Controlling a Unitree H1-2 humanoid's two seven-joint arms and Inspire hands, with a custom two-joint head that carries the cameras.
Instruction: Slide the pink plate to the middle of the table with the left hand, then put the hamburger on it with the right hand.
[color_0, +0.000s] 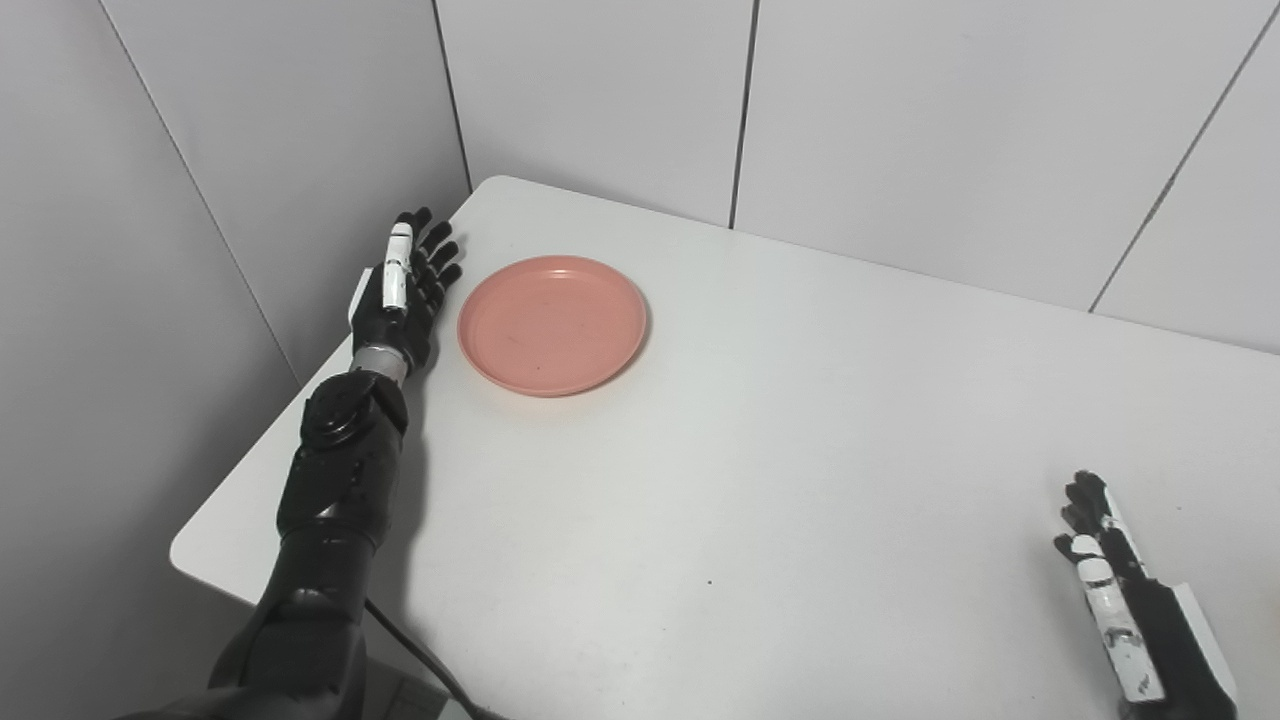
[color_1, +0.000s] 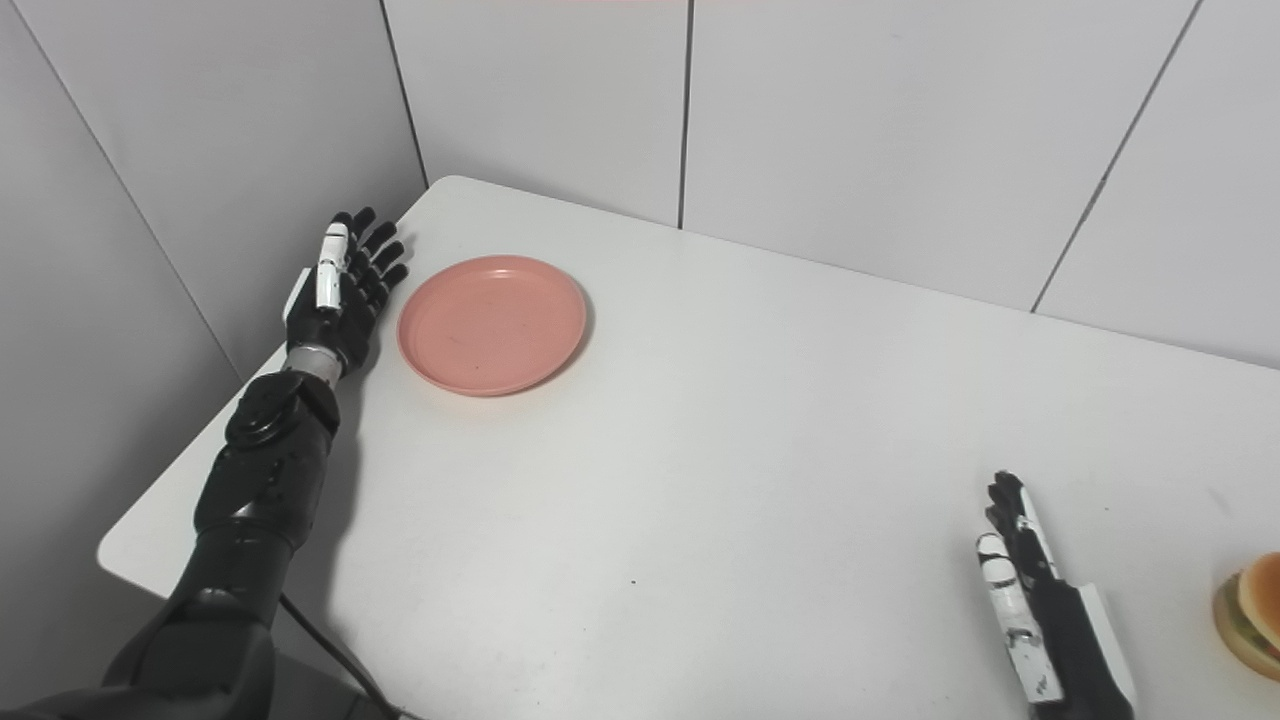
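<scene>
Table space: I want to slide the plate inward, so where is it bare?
The table is bare from the pink plate across to the right hand. Crowded only at the left edge, left hand beside the plate, and far right by the hamburger.

A white counter (color_1: 700, 450) with rounded corners stands in a corner of grey panelled walls. On it lie a pink plate (color_1: 492, 323) near the far left corner and a hamburger (color_1: 1252, 612) at the right edge, well apart
</scene>
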